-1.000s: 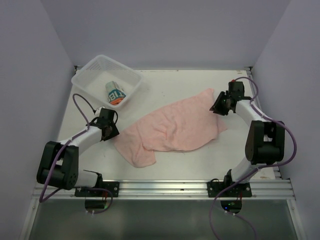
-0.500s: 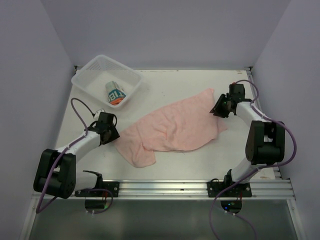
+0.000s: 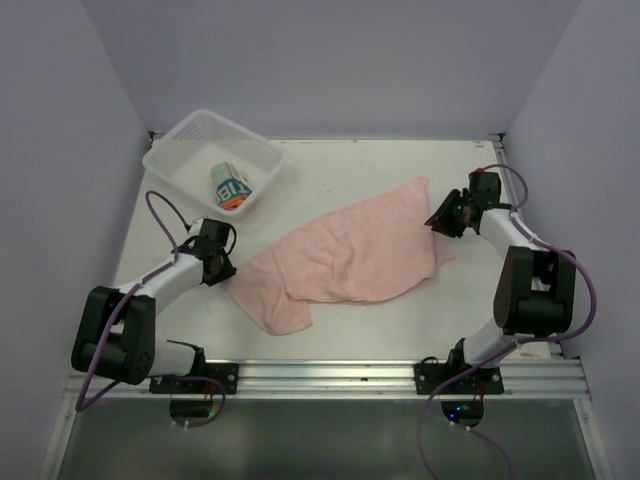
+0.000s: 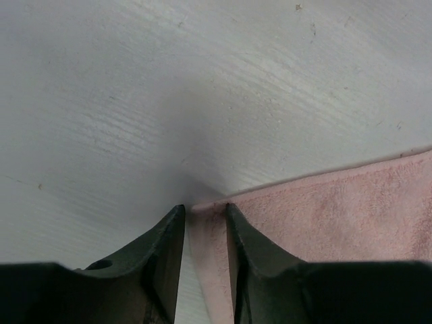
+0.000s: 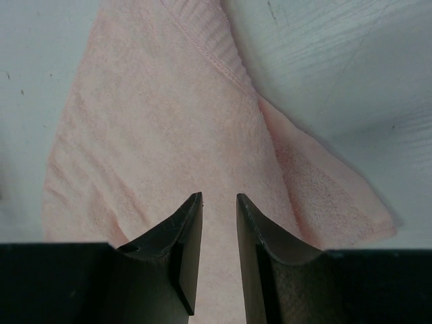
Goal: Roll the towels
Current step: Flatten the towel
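Note:
The pale pink towel (image 3: 345, 260) lies spread and creased across the table's middle. Its left corner (image 4: 202, 223) sits between the fingers of my left gripper (image 3: 228, 271) (image 4: 204, 206). That gripper stands open: the cloth touches the right finger and bare table shows beside the left one. My right gripper (image 3: 438, 220) (image 5: 218, 196) is partly open above the pink towel (image 5: 155, 121) at its right edge, where cloth shows through the narrow gap between the fingers. The printed white and teal towel (image 3: 230, 187) lies rolled in the basket.
The white mesh basket (image 3: 165, 165) stands at the back left, close behind my left arm. Pale walls close in the table on the left, back and right. A metal rail (image 3: 330, 375) runs along the near edge.
My left gripper dipped toward the near edge, came back to the towel's left corner, and its jaws narrowed. My right gripper drifted slightly right along the towel's right edge.

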{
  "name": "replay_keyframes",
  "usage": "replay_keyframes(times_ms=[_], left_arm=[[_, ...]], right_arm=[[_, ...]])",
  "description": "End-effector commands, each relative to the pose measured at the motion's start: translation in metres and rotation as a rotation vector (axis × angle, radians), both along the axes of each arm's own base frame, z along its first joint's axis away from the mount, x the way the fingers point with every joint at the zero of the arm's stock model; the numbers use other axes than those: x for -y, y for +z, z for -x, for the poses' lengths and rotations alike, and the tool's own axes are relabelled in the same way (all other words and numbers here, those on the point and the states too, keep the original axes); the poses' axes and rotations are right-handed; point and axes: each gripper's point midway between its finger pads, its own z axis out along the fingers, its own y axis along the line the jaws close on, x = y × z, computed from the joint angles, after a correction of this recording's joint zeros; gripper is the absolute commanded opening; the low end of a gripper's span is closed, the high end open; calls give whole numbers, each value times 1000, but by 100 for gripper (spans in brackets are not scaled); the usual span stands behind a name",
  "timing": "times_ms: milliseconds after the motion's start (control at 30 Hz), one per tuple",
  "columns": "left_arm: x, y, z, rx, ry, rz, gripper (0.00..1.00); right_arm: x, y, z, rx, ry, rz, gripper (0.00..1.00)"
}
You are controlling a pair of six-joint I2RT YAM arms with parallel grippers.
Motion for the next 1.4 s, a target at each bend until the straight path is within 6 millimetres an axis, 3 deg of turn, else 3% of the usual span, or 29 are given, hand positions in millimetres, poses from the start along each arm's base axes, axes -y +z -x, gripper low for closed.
replay_keyframes(times_ms=[0, 267, 400, 533, 633, 800, 933, 1000, 1133, 1200, 1233, 1367], left_arm=[[-3, -40, 64, -279, 0, -10, 30], [2, -43, 68, -335, -37, -63, 19], [4, -28, 54, -285, -49, -82, 0], [4, 8, 20, -169, -56, -106, 0], [1, 53, -17, -32, -50, -157, 0], [-9, 101, -50, 110, -40, -232, 0], [-13, 119, -65, 169, -63, -277, 0], [-20, 125, -68, 191, -49, -318, 0], [-28, 140, -73, 243, -56, -371, 0], [-31, 145, -75, 257, -54, -395, 0], [-32, 148, -76, 258, -58, -407, 0], [-41, 161, -77, 265, -44, -467, 0]], right_arm=[[2, 20, -8, 78, -15, -52, 31], [9, 22, -10, 91, -36, -91, 30], [8, 21, -10, 92, -32, -101, 30], [5, 22, -9, 92, -2, -104, 30], [5, 27, -10, 97, 9, -99, 31], [8, 33, -18, 103, 7, -90, 32], [15, 42, -36, 117, -8, -53, 32], [19, 36, -41, 88, -15, -25, 32], [21, 42, -69, 104, -27, 44, 32], [19, 30, -79, 81, -28, 94, 33], [18, 35, -88, 97, -29, 111, 33], [18, 22, -112, 93, -58, 158, 34]])
